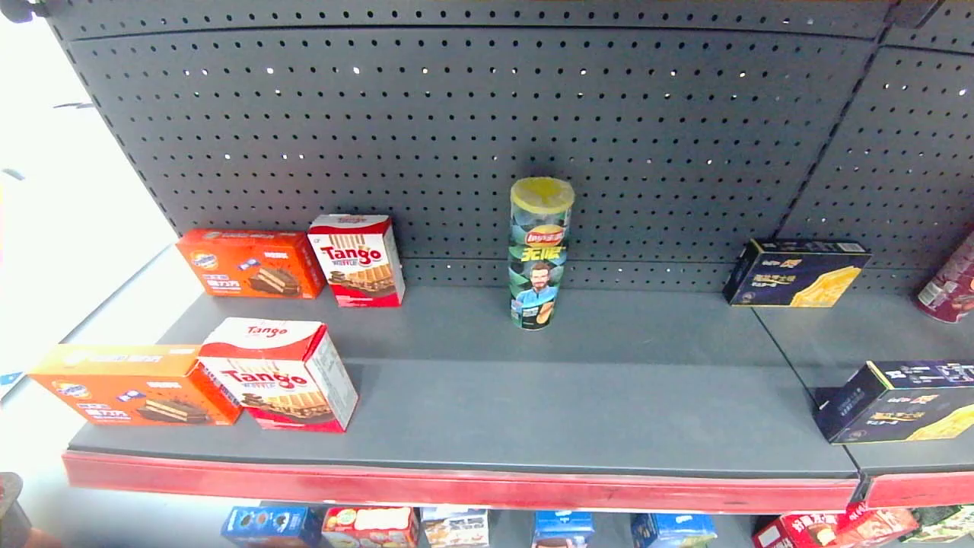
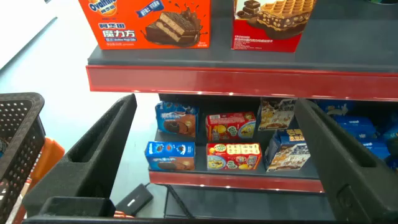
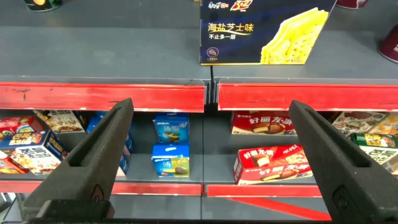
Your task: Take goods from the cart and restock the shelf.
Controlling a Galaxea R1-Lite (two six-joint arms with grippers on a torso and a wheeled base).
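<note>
restocking is judged barely begun: shelf [image 1: 609,396] is sparsely filled, with one chip can [image 1: 540,255] stood at its back; left gripper [image 2: 216,102] and right gripper [image 3: 211,104] are spread wide, nothing held.

Backdrop and floor clutter
A dark pegboard panel [image 1: 456,114] spans 12 o'clock. Pale floor [image 1: 137,521] shows at 7 o'clock. A small black box [image 2: 134,199] with a cable lies on that floor.
</note>
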